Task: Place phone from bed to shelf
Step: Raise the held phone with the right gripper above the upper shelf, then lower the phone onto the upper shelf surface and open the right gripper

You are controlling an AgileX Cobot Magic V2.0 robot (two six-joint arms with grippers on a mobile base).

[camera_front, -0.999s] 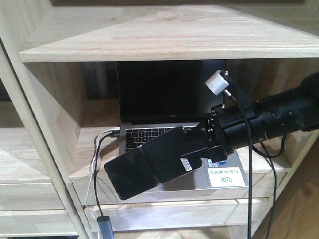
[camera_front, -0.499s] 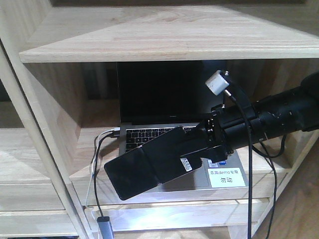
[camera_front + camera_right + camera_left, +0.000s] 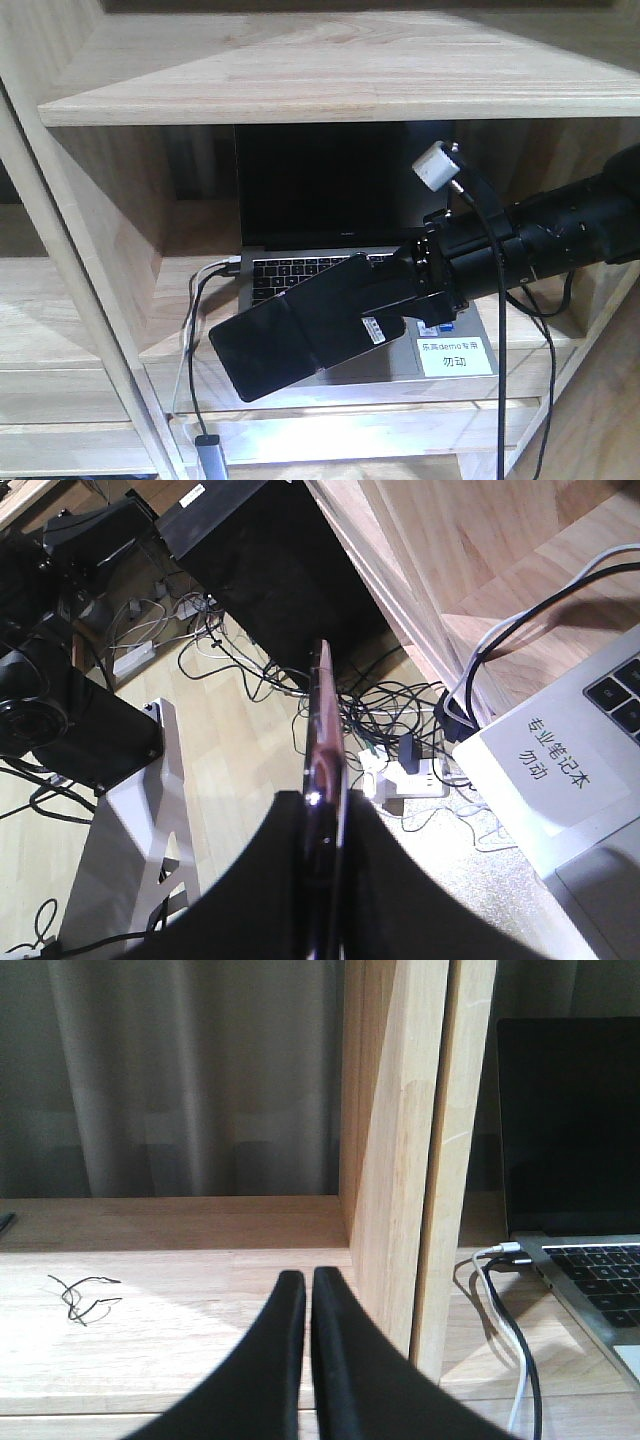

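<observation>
Phone (image 3: 300,335) clamped at one end by right tool (image 3: 398,298), held tilted in front of shelf (image 3: 300,80) compartment, over front part of open laptop (image 3: 320,190); cannot tell if it touches laptop. Right wrist view: phone edge-on between two black fingers (image 3: 265,885), rose-gold edge showing. White label (image 3: 455,356) on laptop palm rest, just beside right tool. Left tool (image 3: 307,1288) closed, fingers together, nothing held, pointing at neighbouring shelf compartment. Cables (image 3: 505,1310) plugged into laptop's side.
</observation>
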